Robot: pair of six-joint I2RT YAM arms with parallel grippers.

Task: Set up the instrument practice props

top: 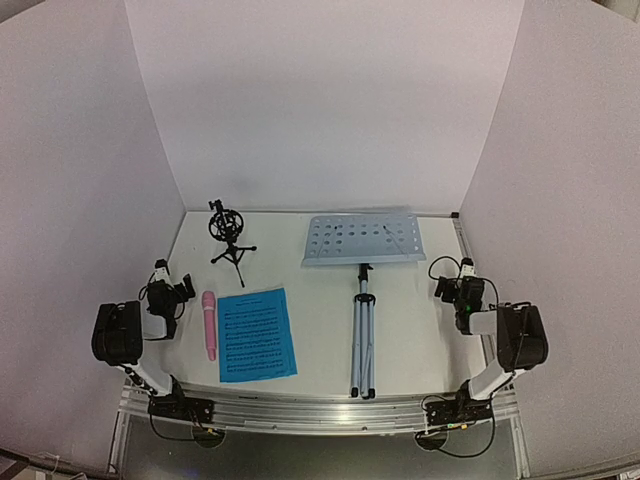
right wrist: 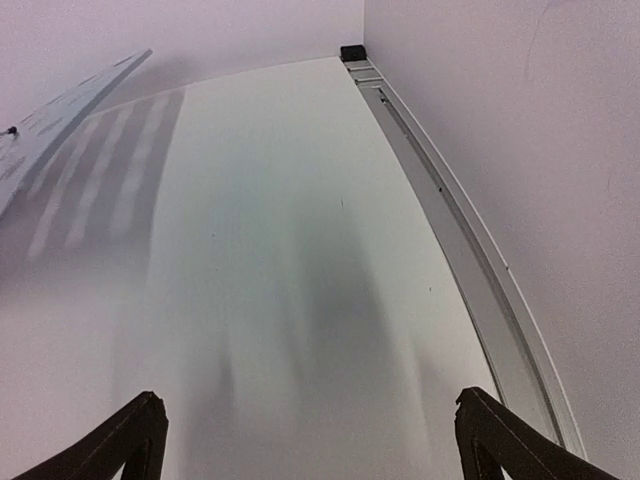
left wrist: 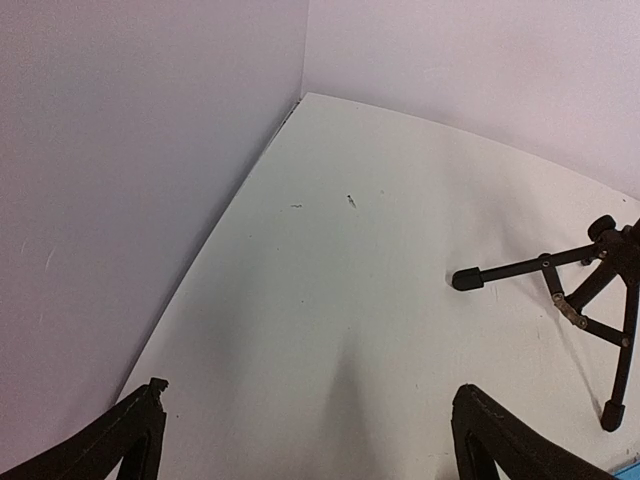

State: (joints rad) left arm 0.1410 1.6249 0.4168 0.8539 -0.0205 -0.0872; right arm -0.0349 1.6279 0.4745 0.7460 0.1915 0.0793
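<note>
The pale-blue perforated music-stand desk lies at the table's back middle, its folded silver tripod legs stretching toward the near edge. Blue sheet-music pages lie flat at the front left, with the pink microphone just left of them. A small black tripod mic mount stands upright at the back left; its legs show in the left wrist view. My left gripper is open over bare table left of the microphone. My right gripper is open at the right side, holding nothing; the desk's edge shows to its left.
White walls enclose the table on three sides. A metal rail runs along the table's right edge, with a small black block at the far right corner. The white tabletop lies between the sheet music and the stand's legs.
</note>
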